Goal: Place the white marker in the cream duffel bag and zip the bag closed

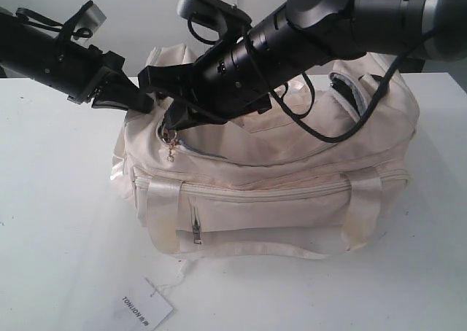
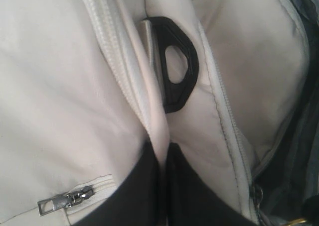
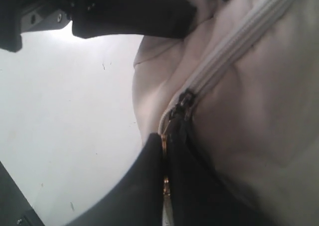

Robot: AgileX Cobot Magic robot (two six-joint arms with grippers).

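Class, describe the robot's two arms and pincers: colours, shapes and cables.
The left arm and right arm are black round tubes; the right one turns grey at its far end. The left pincer and right pincer have tapered black fingers. A boxy camera tops each wrist; thin black cables loop alongside.

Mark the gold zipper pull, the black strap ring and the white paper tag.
gold zipper pull (image 3: 165,183), right wrist view, on the gold sliver between the shut jaws.
black strap ring (image 2: 193,69), left wrist view, on its curved outer side.
white paper tag (image 1: 147,305), exterior view, on its printed face.
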